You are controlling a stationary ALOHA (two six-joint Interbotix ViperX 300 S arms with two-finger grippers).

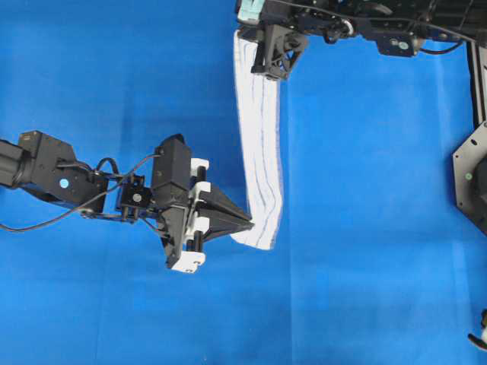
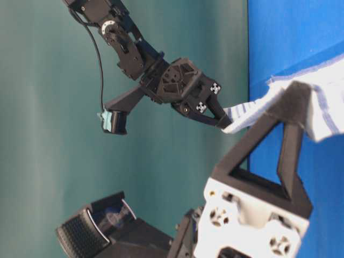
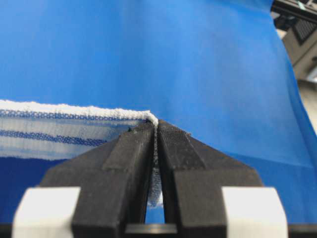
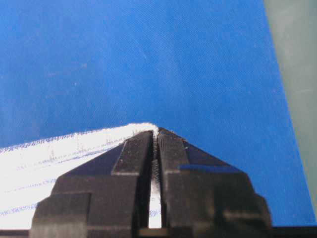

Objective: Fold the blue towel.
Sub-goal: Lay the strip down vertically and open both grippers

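The blue towel [image 1: 260, 144], white with thin blue stripes, hangs stretched as a long narrow band between my two grippers above the blue table covering. My left gripper [image 1: 249, 222] is shut on its near corner, and towel edge [image 3: 74, 111] runs off to the left of the pinched tips in the left wrist view. My right gripper [image 1: 272, 74] is shut on the far corner at the top of the overhead view. White cloth [image 4: 59, 148] spreads left of its closed tips [image 4: 156, 133]. From table level, the right gripper [image 2: 223, 124] pinches the towel [image 2: 317, 102] in the air.
The plain blue table covering [image 1: 365, 228] lies under everything. The left arm [image 1: 61, 182] reaches in from the left, the right arm [image 1: 365, 26] along the top edge. A black arm base [image 1: 473, 175] stands at the right edge. A green wall [image 2: 54, 134] is behind.
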